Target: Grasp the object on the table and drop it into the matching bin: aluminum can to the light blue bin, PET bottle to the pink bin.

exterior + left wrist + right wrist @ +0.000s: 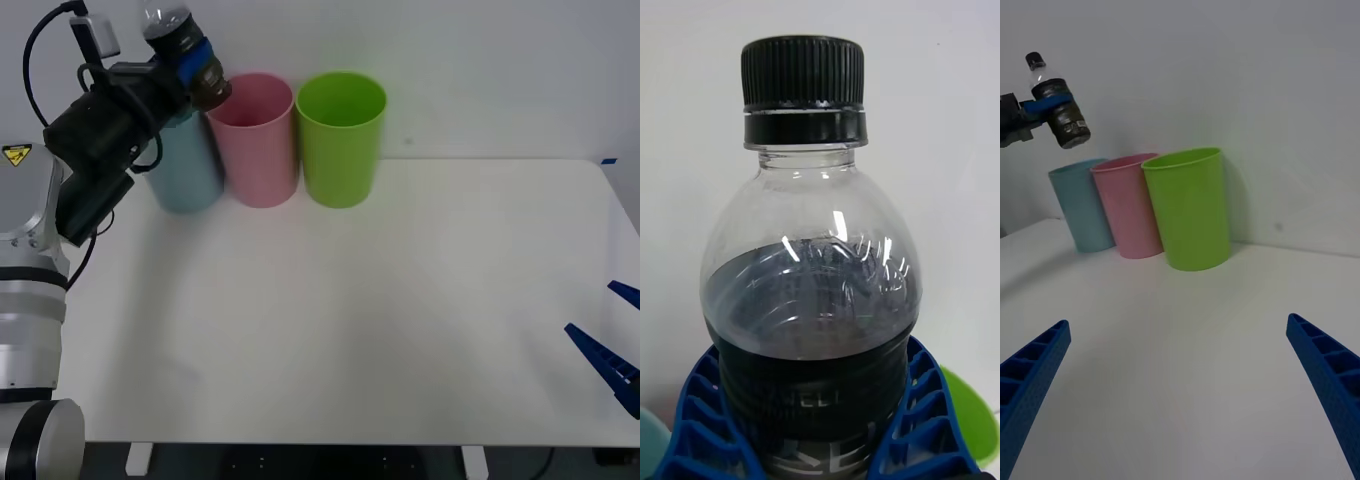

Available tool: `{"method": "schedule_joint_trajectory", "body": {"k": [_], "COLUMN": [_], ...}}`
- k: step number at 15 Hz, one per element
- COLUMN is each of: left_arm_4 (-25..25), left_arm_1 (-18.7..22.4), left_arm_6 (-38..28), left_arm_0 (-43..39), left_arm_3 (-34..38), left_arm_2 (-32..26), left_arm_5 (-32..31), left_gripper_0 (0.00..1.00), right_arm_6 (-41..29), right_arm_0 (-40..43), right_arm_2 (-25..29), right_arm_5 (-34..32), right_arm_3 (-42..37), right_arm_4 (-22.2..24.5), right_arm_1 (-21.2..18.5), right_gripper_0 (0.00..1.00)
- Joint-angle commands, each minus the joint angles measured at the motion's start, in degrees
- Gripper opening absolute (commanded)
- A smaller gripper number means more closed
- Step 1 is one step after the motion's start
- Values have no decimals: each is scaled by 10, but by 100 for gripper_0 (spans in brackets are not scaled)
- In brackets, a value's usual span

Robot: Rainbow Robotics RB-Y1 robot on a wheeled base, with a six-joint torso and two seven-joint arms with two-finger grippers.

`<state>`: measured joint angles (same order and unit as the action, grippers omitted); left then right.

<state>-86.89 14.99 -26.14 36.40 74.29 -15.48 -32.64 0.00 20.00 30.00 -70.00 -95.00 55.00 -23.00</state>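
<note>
The wide flat white counter (350, 320) spreads across the front view; along its far edge at about eleven o'clock stand three tall plastic cup-shaped bins in a row: the light blue bin (188, 175), the pink bin (255, 140) beside it and a green bin (340, 138) toward twelve. The left pincer (190, 62) hangs above the rims, between the blue and pink bins, clamped on the small clear plastic PET bottle (185, 50) with black screw cap and dark lower half; its ribbed blue fingers (696, 420) wrap the bottle's dark band. The bottle tilts, base toward the pink bin. The right pincer (610, 350) waits at four o'clock, low at the counter's near right, fingers spread wide.

The step in hand looks like carrying to the drop; to do it well, the bottle should travel a little farther toward one o'clock until its base hangs squarely over the pink mouth, clear of the blue rim; only then should the fingers part.
</note>
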Motion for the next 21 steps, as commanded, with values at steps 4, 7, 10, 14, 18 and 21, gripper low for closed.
{"method": "schedule_joint_trajectory", "body": {"k": [4, 7, 10, 14, 18, 21], "left_arm_4": [-53, -74, -81, -87, -87, -78], "left_arm_1": [-29, -44, -53, -69, -72, -71], "left_arm_6": [46, 111, 144, 148, 148, 148], "left_arm_0": [82, 129, 171, 186, 187, 187], "left_arm_3": [-96, -163, -221, -239, -239, -239], "left_arm_2": [3, 3, 4, 5, 9, 10], "left_arm_5": [56, 102, 136, 153, 161, 161], "left_gripper_0": [3, 2, 3, 3, 6, 38], "right_arm_6": [0, 0, 0, 0, 0, 0], "right_arm_0": [0, 0, 0, 0, 0, 0], "right_arm_2": [0, 0, 0, 0, 0, 0], "right_arm_5": [0, 0, 0, 0, 0, 0], "right_arm_3": [0, 0, 0, 0, 0, 0], "right_arm_4": [0, 0, 0, 0, 0, 0], "right_arm_1": [0, 0, 0, 0, 0, 0], "right_gripper_0": [100, 100, 100, 100, 100, 100]}}
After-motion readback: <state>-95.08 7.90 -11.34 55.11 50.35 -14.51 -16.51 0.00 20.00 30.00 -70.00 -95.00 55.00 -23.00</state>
